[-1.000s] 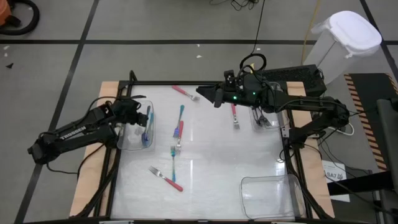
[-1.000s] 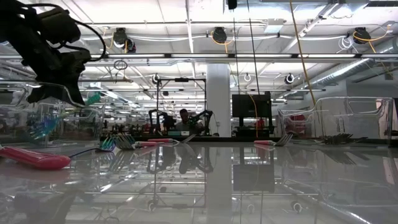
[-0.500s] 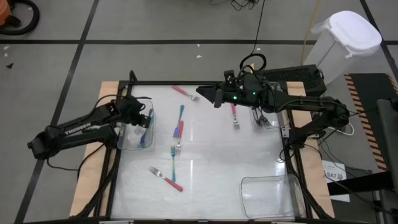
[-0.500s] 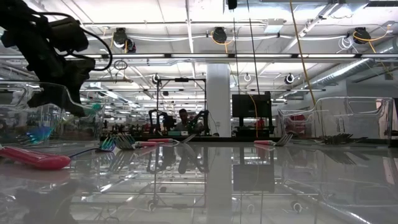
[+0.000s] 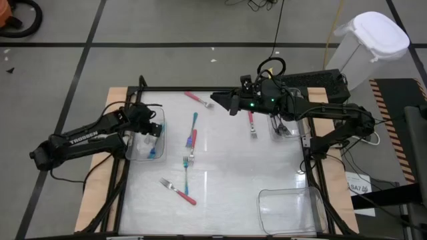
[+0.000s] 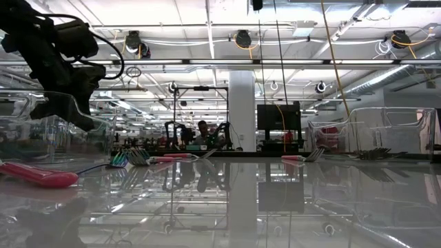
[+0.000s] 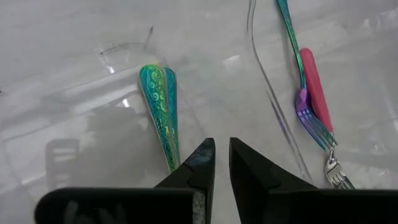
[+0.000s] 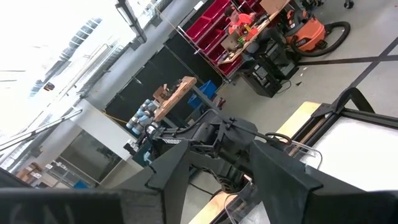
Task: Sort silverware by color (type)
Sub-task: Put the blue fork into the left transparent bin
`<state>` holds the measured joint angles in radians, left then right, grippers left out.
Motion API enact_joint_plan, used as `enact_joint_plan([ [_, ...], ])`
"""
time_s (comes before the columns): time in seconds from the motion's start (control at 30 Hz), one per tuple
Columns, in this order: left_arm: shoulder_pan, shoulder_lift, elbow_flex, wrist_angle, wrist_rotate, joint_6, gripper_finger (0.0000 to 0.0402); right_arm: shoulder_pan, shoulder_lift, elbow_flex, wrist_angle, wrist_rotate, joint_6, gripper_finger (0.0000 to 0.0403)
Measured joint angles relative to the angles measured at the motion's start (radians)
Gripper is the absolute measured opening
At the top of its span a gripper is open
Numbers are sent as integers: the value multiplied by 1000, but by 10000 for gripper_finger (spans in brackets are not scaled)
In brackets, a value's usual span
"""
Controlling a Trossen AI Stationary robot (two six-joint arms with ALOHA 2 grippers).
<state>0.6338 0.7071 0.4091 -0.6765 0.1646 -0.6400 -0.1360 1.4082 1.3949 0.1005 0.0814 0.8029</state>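
Your room, beyond the table
You see a grey floor (image 5: 167, 27), a white bin (image 5: 363, 43), and ceiling lights (image 6: 207, 14).

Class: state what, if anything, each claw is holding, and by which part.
Nothing is held. The left claw stands slightly open above the teal fork in its bin; the right claw is open and empty.

Glossy white table (image 5: 233, 173), clear plastic bin (image 5: 290, 207), iridescent fork handles (image 7: 160, 106).

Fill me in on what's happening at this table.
Two robot arms are sorting forks by handle colour. The left pincer hangs over the clear bin at the table's left edge, fingers slightly parted, with a teal-handled fork lying in the bin below it. The right pincer waits in the air over the far side, open and empty. Several pink and teal forks remain on the table.
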Motion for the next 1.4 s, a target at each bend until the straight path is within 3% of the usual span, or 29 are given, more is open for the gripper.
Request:
enact_joint_plan([
  [0.27, 0, 0, 45, -7, 2, -6, 51, 0, 0, 0, 0, -4, 8, 164],
  [0.7, -4, 19, 364, -112, -37, 40, 51, -2, 0, 0, -58, -8, 20, 164],
  [1.07, -52, 203, 565, -210, -48, 51, 51, -48, -46, 1, -181, -139, 49, 164],
  [1.4, -144, 438, 714, -211, -97, -27, 51, -48, -216, 1, -560, -136, -15, 164],
])
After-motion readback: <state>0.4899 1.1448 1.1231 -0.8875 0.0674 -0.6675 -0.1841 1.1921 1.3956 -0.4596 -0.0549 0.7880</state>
